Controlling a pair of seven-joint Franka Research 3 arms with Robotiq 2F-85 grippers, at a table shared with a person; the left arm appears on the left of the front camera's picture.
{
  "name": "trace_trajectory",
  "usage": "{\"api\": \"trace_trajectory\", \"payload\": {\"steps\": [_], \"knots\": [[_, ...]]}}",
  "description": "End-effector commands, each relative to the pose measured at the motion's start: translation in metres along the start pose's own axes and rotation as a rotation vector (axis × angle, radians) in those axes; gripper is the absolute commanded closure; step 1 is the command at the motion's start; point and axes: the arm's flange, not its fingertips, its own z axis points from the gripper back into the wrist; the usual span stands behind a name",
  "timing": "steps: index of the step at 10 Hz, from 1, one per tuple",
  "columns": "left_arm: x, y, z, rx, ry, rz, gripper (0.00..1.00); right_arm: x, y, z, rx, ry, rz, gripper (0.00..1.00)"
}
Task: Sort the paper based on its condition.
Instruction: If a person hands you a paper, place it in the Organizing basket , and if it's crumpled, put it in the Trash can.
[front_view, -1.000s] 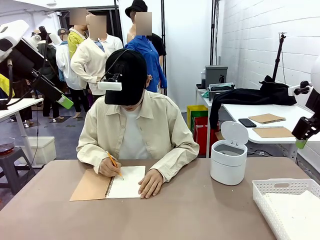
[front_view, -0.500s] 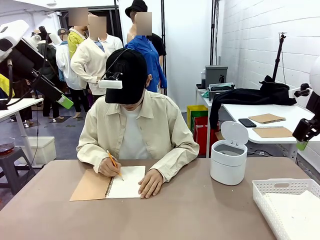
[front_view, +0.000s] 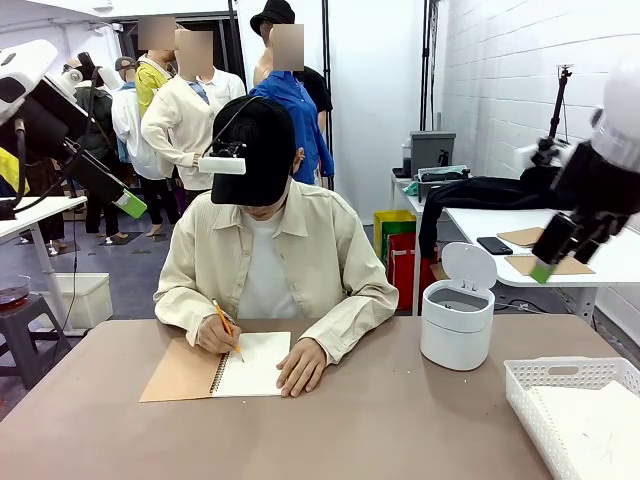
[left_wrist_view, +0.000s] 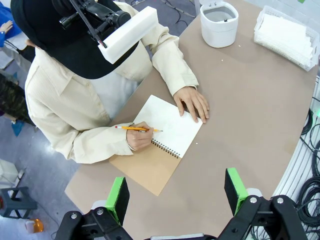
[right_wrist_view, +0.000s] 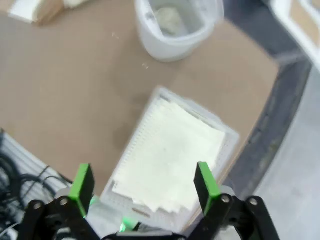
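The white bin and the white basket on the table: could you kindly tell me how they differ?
The bin is round, solid-walled and tall, its lid flipped open; the basket is rectangular, low, lattice-walled and lidless. The bin holds what looks like a crumpled wad; the basket holds flat paper sheets. Both are white and stand on the table.

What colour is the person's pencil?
Orange; the thin wooden pencil shows best in left wrist view.
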Motion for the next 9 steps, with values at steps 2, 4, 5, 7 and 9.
{"api": "trace_trajectory", "payload": {"steps": [2,4,5,7,9], "knots": [[0.001,0.001,0.0,0.002,-0.004,0.004,0.0,0.031,0.042,0.024,0.129,-0.134,0.226,0.0],[0.001,0.001,0.0,0.002,-0.004,0.004,0.0,0.059,0.087,0.03,0.184,-0.234,0.373,0.0],[0.001,0.001,0.0,0.002,-0.004,0.004,0.0,0.075,0.106,0.034,0.206,-0.291,0.414,0.0],[0.001,0.001,0.0,0.002,-0.004,0.004,0.0,0.101,0.129,0.047,0.253,-0.395,0.459,0.0],[0.001,0.001,0.0,0.002,-0.004,0.004,0.0,0.124,0.136,0.052,0.307,-0.45,0.425,0.0]]}}
